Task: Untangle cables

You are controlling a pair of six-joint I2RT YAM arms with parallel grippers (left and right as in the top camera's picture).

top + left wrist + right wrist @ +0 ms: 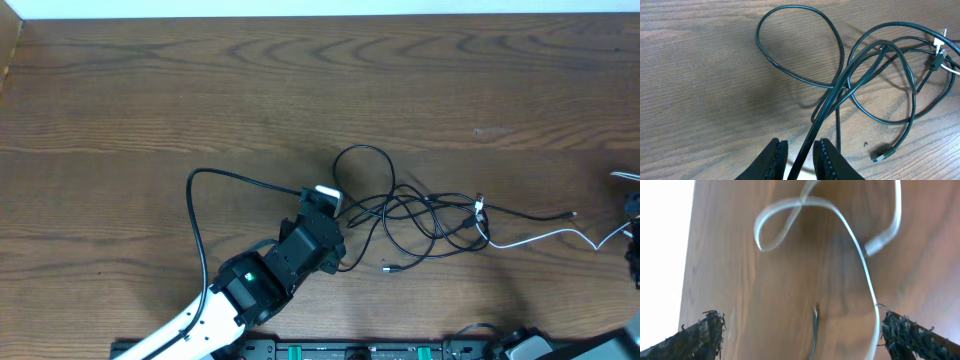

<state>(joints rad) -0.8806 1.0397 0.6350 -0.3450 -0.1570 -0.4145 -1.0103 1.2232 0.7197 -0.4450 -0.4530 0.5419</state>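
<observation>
**Tangled cables on the bench, one strand in hand**

We see the cables lying near the middle of the bench (200, 90): a knot of black cables (415, 215) looping over one another. A white cable (530, 241) trails from the knot towards the right edge.

The left end effector (801, 147) is closed on one black strand (830, 102), which runs between its ribbed pads towards the crossing point. The right end effector (802, 325) stands wide open and holds nothing. The white cable (860, 255) lies on the bench below it, though that view is blurred.

We judge the cords light, limp and fairly slick. They will follow a pull without resisting, but pulling hard through a crossing may tighten the knot.

We would grasp a strand just outside a crossing, or behind a free plug (883, 154), and draw that end back out through the loops. A thin cord may slip from a loose pinch.
</observation>
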